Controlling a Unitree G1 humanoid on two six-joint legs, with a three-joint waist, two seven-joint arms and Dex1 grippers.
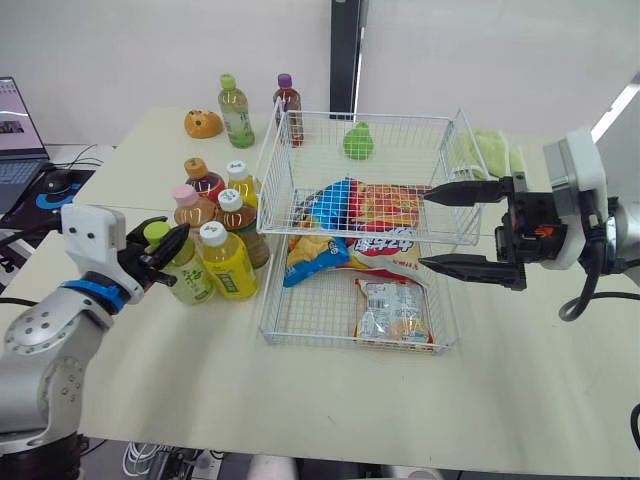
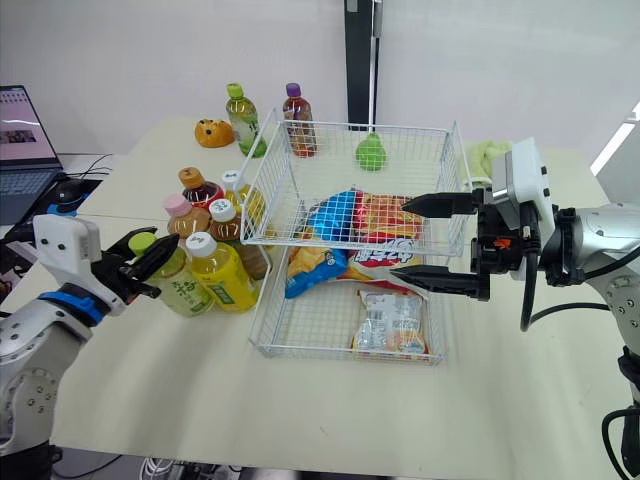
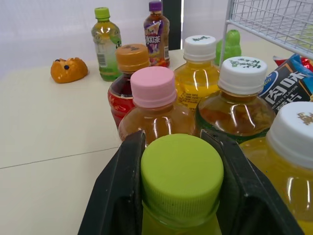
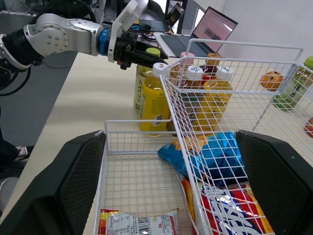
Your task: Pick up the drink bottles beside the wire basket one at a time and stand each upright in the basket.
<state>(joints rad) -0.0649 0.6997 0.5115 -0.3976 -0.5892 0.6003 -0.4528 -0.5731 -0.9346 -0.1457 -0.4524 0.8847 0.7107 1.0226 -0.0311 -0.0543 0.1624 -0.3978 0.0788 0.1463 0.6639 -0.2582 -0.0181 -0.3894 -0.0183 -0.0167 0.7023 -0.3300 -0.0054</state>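
Note:
A cluster of drink bottles (image 1: 215,215) stands on the table to the left of the two-tier wire basket (image 1: 272,150). My left gripper (image 1: 165,240) is shut on the neck and lime-green cap of the green tea bottle (image 1: 187,277), which stands upright at the cluster's front left. In the left wrist view both black fingers (image 3: 124,186) press against that cap (image 3: 181,171). My right gripper (image 1: 427,230) hangs wide open at the basket's right side, over the snack bags (image 1: 365,215), with nothing between its fingers.
Two more bottles (image 1: 236,112) (image 1: 288,108) and an orange toy (image 1: 203,123) stand at the table's far edge. A green toy (image 1: 358,140) shows through the upper mesh. A green cloth (image 1: 490,150) lies to the right, and a laptop (image 1: 15,140) sits off to the left.

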